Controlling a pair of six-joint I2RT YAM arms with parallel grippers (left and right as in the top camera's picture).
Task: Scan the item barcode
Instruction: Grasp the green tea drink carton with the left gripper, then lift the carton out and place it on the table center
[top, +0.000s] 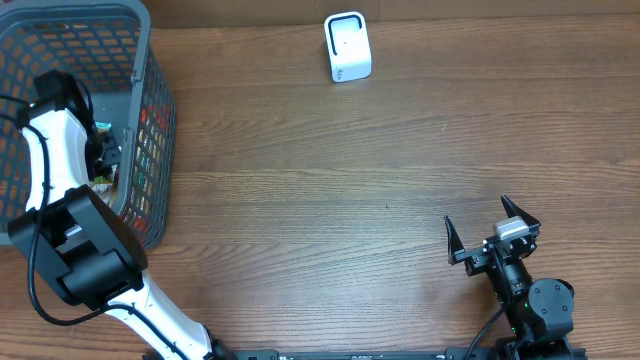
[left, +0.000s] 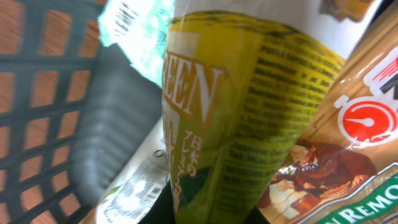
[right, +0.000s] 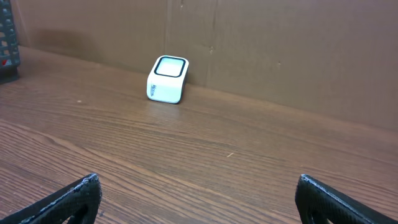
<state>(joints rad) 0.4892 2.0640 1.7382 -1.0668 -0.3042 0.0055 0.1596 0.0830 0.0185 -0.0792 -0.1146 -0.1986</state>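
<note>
While the left hand (top: 104, 152) is clenched, seemingly on a green packet (left: 211, 112) inside the basket (top: 160, 110), and the right hand (top: 476, 212) rests released far from the basket, picking is the step; next, lift it out, barcode toward the scanner (top: 347, 47).

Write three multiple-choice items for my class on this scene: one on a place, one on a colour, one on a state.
1. Where on the table is the scanner? A far edge; B centre; C near edge.
2. What colour is the basket? A red; B grey; C white.
3. How is the right gripper? A shut on the scanner; B shut, empty; C open.
Key: 1 A, it stands at the top of the overhead view; 2 B, its mesh is grey; 3 C, its jaws stand wide apart.
</note>
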